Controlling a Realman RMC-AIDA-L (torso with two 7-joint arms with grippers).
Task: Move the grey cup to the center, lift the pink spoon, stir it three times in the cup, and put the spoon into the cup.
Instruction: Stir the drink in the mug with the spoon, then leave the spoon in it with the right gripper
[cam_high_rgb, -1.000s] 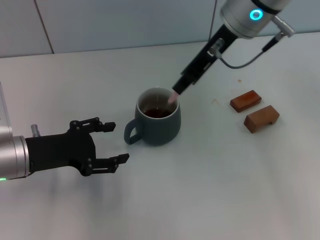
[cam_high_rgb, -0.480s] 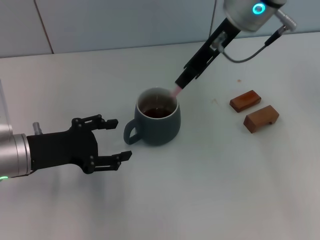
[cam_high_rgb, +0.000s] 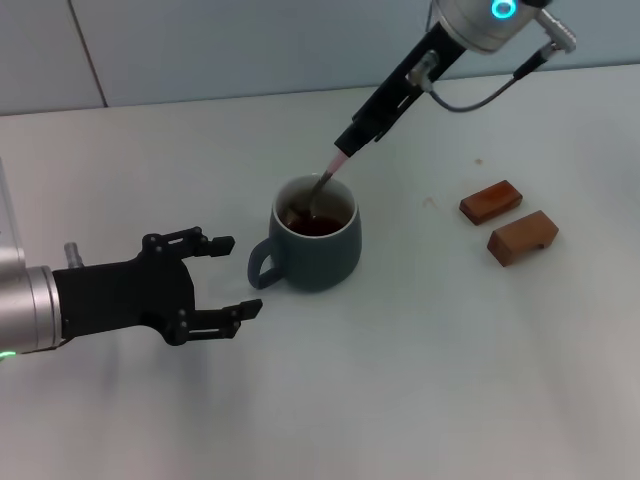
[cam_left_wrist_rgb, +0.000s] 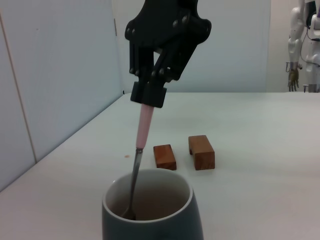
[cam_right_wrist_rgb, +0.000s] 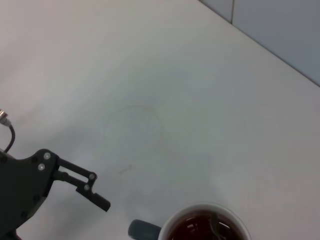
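The grey cup (cam_high_rgb: 316, 238) stands at the table's middle with dark liquid inside and its handle toward my left gripper. It also shows in the left wrist view (cam_left_wrist_rgb: 152, 214) and the right wrist view (cam_right_wrist_rgb: 206, 224). My right gripper (cam_high_rgb: 350, 143) is above and behind the cup, shut on the pink spoon (cam_high_rgb: 333, 168) by its pink handle. The spoon (cam_left_wrist_rgb: 141, 142) hangs tilted, its metal bowl down inside the cup. My left gripper (cam_high_rgb: 228, 275) is open and empty on the left, a short way from the cup's handle.
Two brown wooden blocks (cam_high_rgb: 491, 200) (cam_high_rgb: 522, 237) lie to the right of the cup, also in the left wrist view (cam_left_wrist_rgb: 164, 156) (cam_left_wrist_rgb: 201, 151). A grey wall panel runs along the table's far edge.
My right gripper has risen and moved back, drawing the spoon up so its pink handle and metal neck show above the rim. The left gripper has edged slightly toward the cup.
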